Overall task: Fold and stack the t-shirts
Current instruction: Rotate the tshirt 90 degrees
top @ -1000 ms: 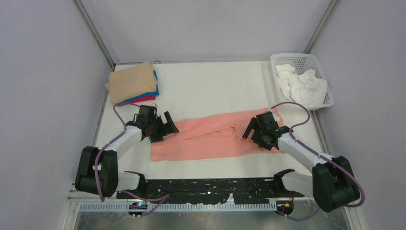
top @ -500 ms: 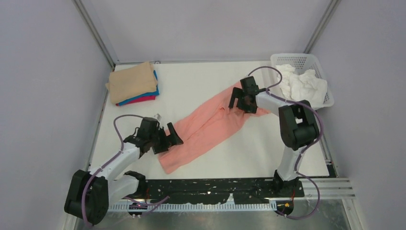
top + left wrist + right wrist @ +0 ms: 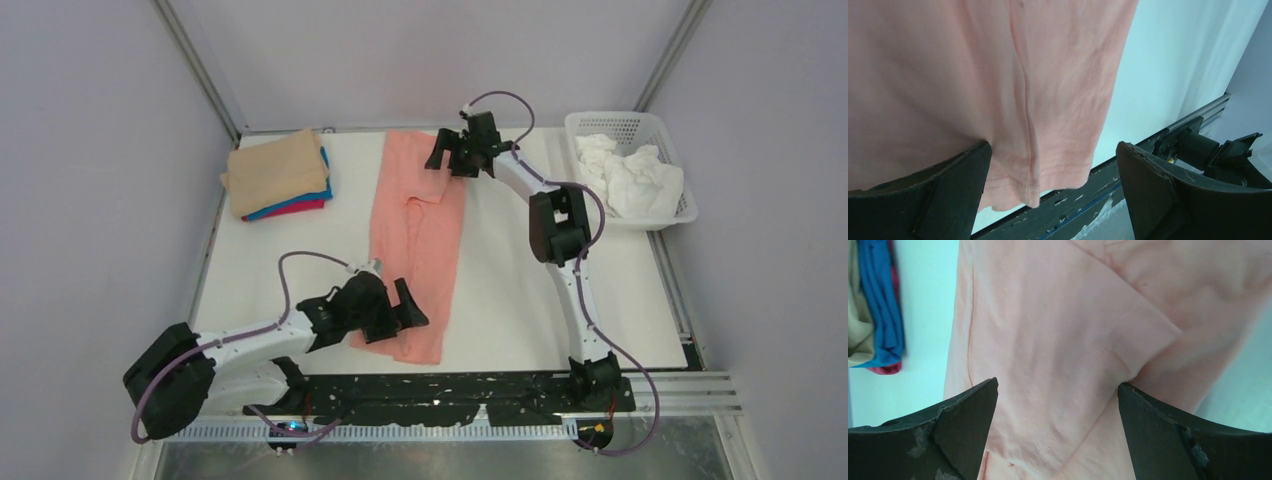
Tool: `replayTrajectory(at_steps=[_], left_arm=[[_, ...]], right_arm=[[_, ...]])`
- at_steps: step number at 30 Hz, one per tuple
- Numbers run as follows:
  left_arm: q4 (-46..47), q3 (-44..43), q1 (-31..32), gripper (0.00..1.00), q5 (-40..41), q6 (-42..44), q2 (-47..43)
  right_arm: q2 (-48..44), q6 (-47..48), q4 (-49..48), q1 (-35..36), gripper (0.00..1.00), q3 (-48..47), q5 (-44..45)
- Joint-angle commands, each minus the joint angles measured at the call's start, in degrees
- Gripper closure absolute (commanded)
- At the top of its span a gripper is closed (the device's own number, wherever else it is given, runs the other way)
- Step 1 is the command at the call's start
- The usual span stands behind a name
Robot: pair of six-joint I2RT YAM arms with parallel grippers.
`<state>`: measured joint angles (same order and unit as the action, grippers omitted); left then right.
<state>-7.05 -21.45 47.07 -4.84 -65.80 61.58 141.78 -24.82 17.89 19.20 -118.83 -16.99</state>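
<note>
The salmon-pink t-shirt lies folded into a long strip that runs from the table's far edge to its near edge. My left gripper is open over the shirt's near end, where the hem shows between its jaws. My right gripper is open over the far end, with a sleeve fold below it. Neither gripper grips the cloth. A folded stack, tan over blue over magenta, sits at the far left. It also shows in the right wrist view.
A white lattice basket with crumpled white cloths stands at the far right. The black rail runs along the near edge and shows in the left wrist view. Grey walls enclose the table.
The pink shirt has swung from lying crosswise to lying lengthwise. The right gripper has carried its end to the far edge. The left gripper has moved toward the near edge. Both are open now.
</note>
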Motion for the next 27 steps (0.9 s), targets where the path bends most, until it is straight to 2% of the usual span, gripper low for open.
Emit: replayTrajectory(at_steps=[1,5,8,14,17,18,21,22,23,24,25,26,27], left_arm=[[1.1,-3.7,7.8,0.01,3.1,-4.4,10.2],[1.0,-10.8,11.3,0.0,1.2,-2.4,18.0],[-1.3,-13.6,11.5,0.01,1.8,-1.0,18.8],[-13.2,-14.8,11.8,0.0,8.8,2.6,7.2],[-19.4,-14.3,12.6,0.0,11.5,5.0,-0.3],[-22.3,-14.1,12.8,0.0,12.8,5.5,-2.8],[-28.5,-11.1,12.8,0.0,17.0,6.5,-9.2],[-29.8,-9.9,12.8,0.0,17.9,6.6,-10.5],[-30.9,-9.0,12.8,0.0,18.3,6.7,-11.5],[-31.8,-8.3,12.8,0.0,18.5,6.7,-12.0],[-32.4,-7.7,12.8,0.0,18.5,6.5,-12.3],[-32.6,-7.2,12.8,0.01,18.6,6.5,-12.4],[-32.4,-6.8,12.7,0.0,18.7,6.4,-12.2]], right_arm=[[6.0,-3.4,0.0,3.2,0.05,-9.7,-6.5],[6.5,-1.0,-1.3,5.0,0.05,-12.8,-4.3],[5.3,1.1,1.2,5.3,0.05,-17.2,-0.2],[-3.4,7.1,4.5,5.1,0.05,-17.2,10.6],[-11.1,9.2,5.9,5.3,0.05,-13.7,11.8],[-13.1,9.4,6.5,5.3,0.05,-10.1,13.6],[-26.5,8.8,7.0,5.6,0.05,2.5,21.1],[-29.5,8.8,5.9,6.2,0.05,11.5,25.0],[-36.4,8.4,4.9,6.6,0.05,16.3,27.2],[-39.8,7.4,2.8,7.8,0.05,26.8,31.0],[-47.1,6.7,1.8,8.5,0.05,36.8,33.8],[-50.9,4.5,0.7,9.7,0.05,41.4,35.0],[-58.0,2.9,0.8,10.3,0.05,50.4,36.8]])
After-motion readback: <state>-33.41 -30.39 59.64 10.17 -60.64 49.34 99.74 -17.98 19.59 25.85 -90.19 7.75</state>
